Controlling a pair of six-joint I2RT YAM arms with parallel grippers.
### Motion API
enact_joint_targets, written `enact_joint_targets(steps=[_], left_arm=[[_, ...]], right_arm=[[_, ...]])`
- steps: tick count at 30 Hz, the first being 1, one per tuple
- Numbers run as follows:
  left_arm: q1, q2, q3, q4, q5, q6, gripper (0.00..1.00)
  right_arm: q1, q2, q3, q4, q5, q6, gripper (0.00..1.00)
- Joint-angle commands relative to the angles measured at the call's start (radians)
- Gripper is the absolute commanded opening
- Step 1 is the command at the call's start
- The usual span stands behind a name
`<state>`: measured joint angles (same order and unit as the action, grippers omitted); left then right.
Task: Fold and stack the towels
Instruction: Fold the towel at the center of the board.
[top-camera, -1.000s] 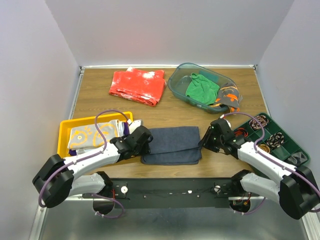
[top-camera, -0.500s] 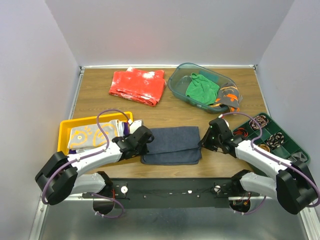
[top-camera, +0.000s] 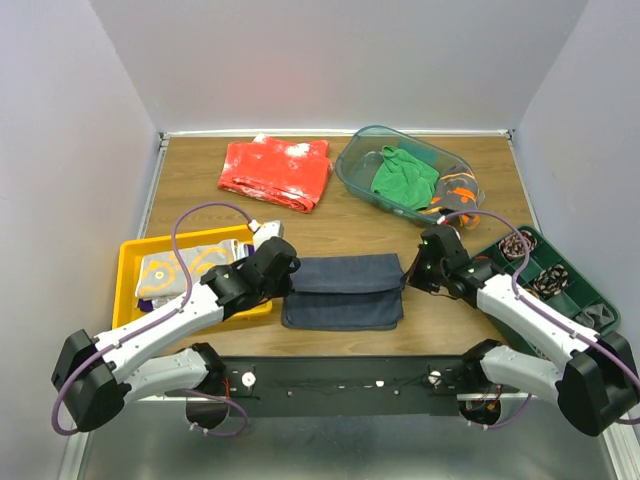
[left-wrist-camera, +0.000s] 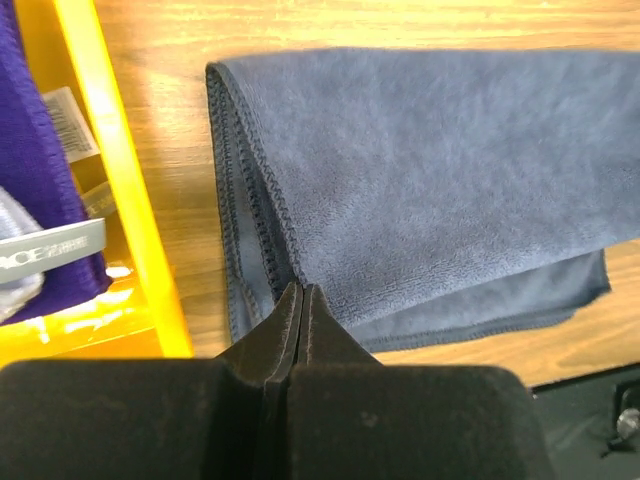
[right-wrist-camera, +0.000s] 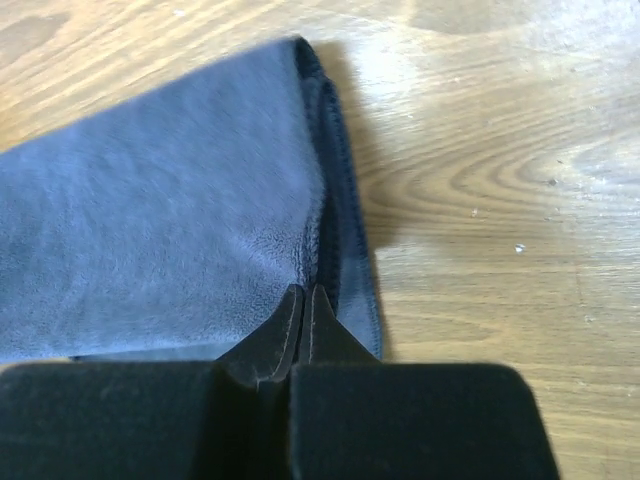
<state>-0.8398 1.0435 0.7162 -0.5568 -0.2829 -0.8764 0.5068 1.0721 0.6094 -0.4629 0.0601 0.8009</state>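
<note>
Pinching navy towel (top-camera: 344, 290): left jaws closed on left edge, right jaws on right.

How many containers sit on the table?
3: a yellow tray at near left, a clear teal bin at far right, a green compartment tray at near right. None looks hidden.

Bright, even overhead light; soft shadows; sharp.
</note>
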Motion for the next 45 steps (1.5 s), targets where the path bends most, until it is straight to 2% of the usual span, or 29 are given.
enact_joint_targets(steps=[1,2,6,9,12,18,25,33,35,36,38,39,45], left_arm=[[-0.004,-0.046,0.026,-0.121,0.005,0.059,0.00],[-0.002,-0.048,0.020,-0.118,0.025,0.062,0.00],[-0.004,-0.053,-0.038,-0.091,0.088,0.071,0.00],[-0.004,-0.043,-0.084,-0.063,0.120,0.067,0.00],[-0.005,-0.042,-0.115,-0.037,0.134,0.063,0.00],[-0.005,-0.036,-0.127,-0.023,0.137,0.071,0.00],[-0.005,-0.022,-0.138,-0.003,0.139,0.074,0.00],[-0.005,-0.005,-0.135,0.005,0.142,0.076,0.00],[-0.005,-0.008,-0.130,-0.002,0.142,0.077,0.00],[-0.005,-0.008,-0.129,-0.006,0.140,0.077,0.00],[-0.005,-0.020,-0.113,-0.029,0.139,0.082,0.00],[-0.005,-0.026,-0.106,-0.038,0.136,0.089,0.00],[-0.007,-0.065,-0.057,-0.115,0.139,0.108,0.00]], right_arm=[[0.038,0.003,0.043,-0.118,-0.032,-0.028,0.08],[0.045,-0.001,0.039,-0.129,-0.031,-0.016,0.09],[0.050,-0.067,-0.028,-0.125,-0.026,0.046,0.29],[0.052,-0.118,-0.092,-0.096,-0.048,0.101,0.39],[0.052,-0.139,-0.132,-0.056,-0.063,0.145,0.45],[0.052,-0.106,-0.151,-0.008,-0.092,0.156,0.46],[0.052,-0.051,-0.099,0.006,-0.066,0.129,0.40],[0.075,0.025,-0.112,0.046,-0.066,0.119,0.36],[0.076,0.012,-0.105,0.026,-0.036,0.118,0.30],[0.075,0.005,-0.091,0.015,-0.029,0.115,0.19],[0.075,-0.024,-0.073,-0.015,-0.013,0.107,0.09],[0.075,-0.034,-0.050,-0.031,-0.009,0.104,0.01],[0.075,-0.093,0.038,-0.141,-0.009,0.089,0.01]])
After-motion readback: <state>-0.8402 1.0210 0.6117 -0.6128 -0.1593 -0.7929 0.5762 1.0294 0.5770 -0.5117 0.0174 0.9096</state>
